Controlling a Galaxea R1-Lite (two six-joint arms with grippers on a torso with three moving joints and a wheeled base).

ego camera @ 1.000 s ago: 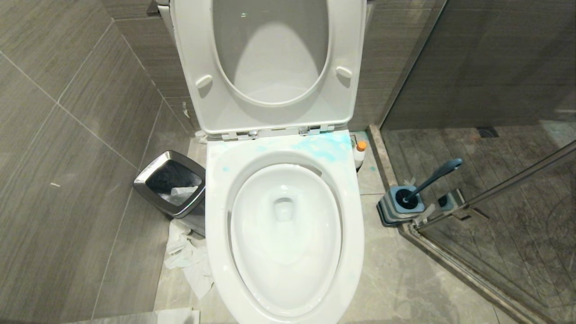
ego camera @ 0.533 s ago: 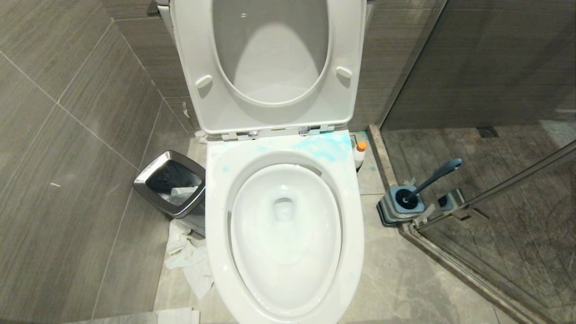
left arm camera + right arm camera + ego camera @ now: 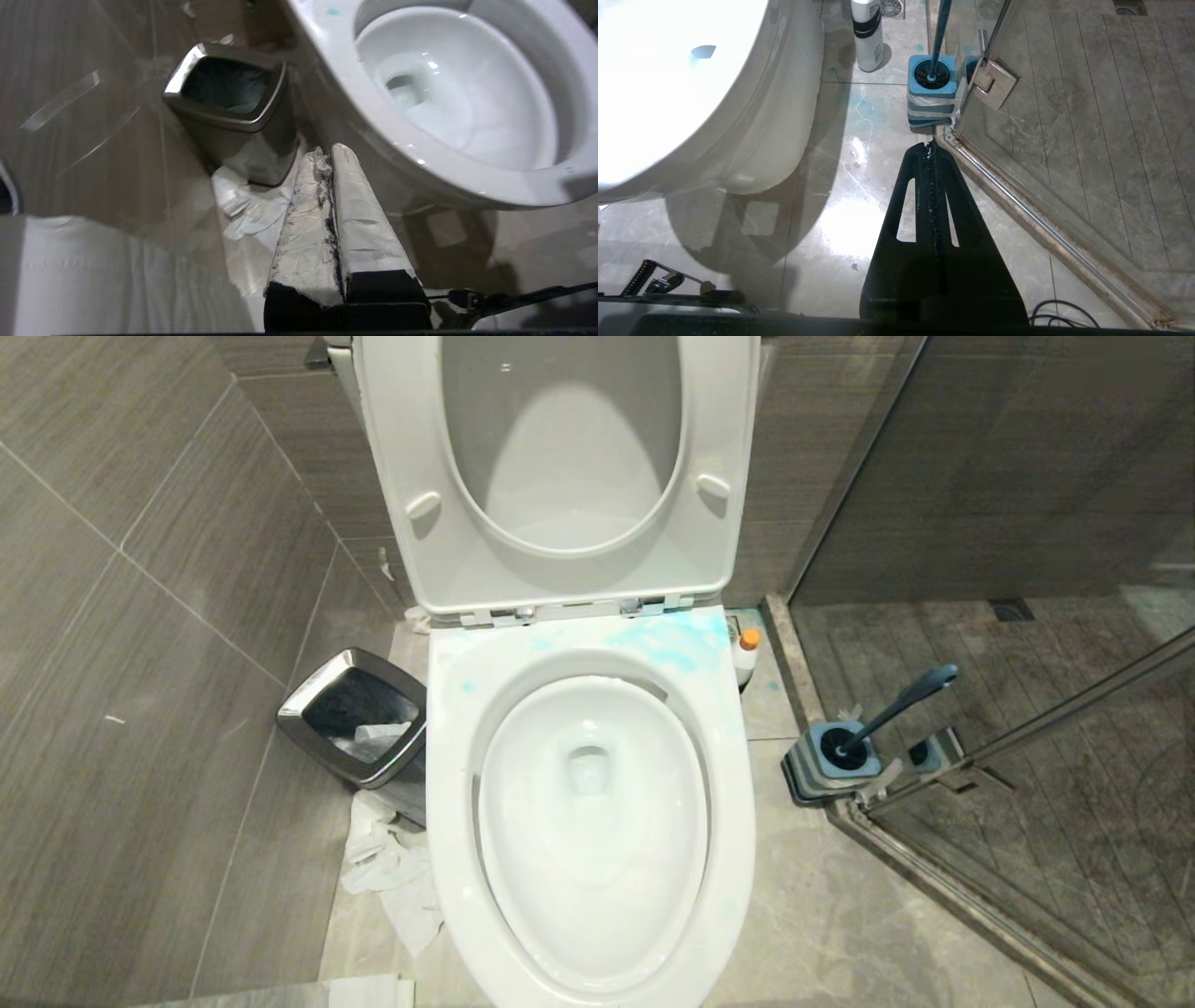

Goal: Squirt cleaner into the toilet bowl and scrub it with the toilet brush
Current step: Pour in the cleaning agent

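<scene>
White and shiny, the toilet bowl is sitting right in front of you in the head view, with its seat and lid standing up at twelve o'clock. You are seeing light blue smears lying on the back of the rim, up at about one o'clock from the middle of the bowl. The cleaner, a small white bottle with an orange cap, is standing upright on the floor just beside the toilet at about two o'clock. The toilet brush is resting in its square blue and grey base at three o'clock, next to the corner of the glass shower door, and its handle is leaning up toward two o'clock. A steel-rimmed bin is standing at nine o'clock, touching the side of the toilet or nearly so, with crumpled white paper lying on the floor by it at about eight o'clock. You are not seeing either arm in the head view. Your left gripper is hanging low beside the bowl, with its two taped fingers pressed together and holding nothing. Your right gripper is hanging over the floor tiles, pointing toward the brush base, with its black fingers also pressed together and empty.
</scene>
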